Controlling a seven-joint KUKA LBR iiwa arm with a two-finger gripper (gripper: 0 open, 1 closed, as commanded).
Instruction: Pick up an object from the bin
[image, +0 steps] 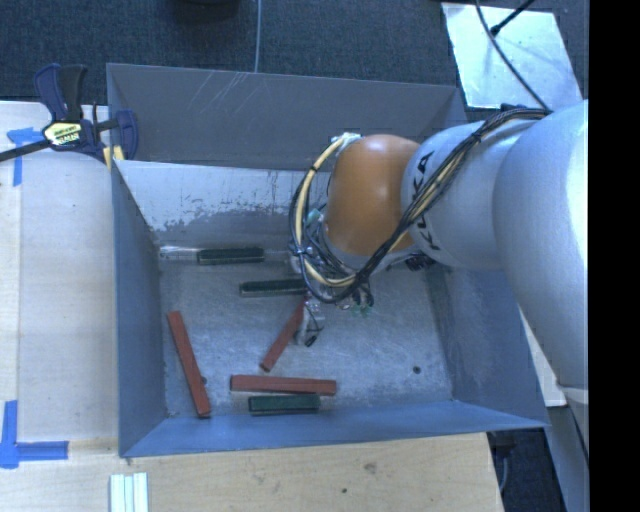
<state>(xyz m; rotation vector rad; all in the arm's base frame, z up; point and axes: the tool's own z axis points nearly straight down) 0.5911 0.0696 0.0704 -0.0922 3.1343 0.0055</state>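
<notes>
My gripper hangs low in the middle of the bin, below the orange wrist cover, with its fingertips right at the upper end of a short reddish-brown stick that lies slanted on the floor. Whether the stick is between the fingers I cannot make out. A dark green stick lies flat just left of the gripper. In front of the gripper a longer reddish-brown stick lies level, with a dark green stick directly below it.
Another dark green stick lies by the back wall at the left. A long reddish-brown stick lies slanted along the left wall. The arm and its cables cover the bin's right rear part.
</notes>
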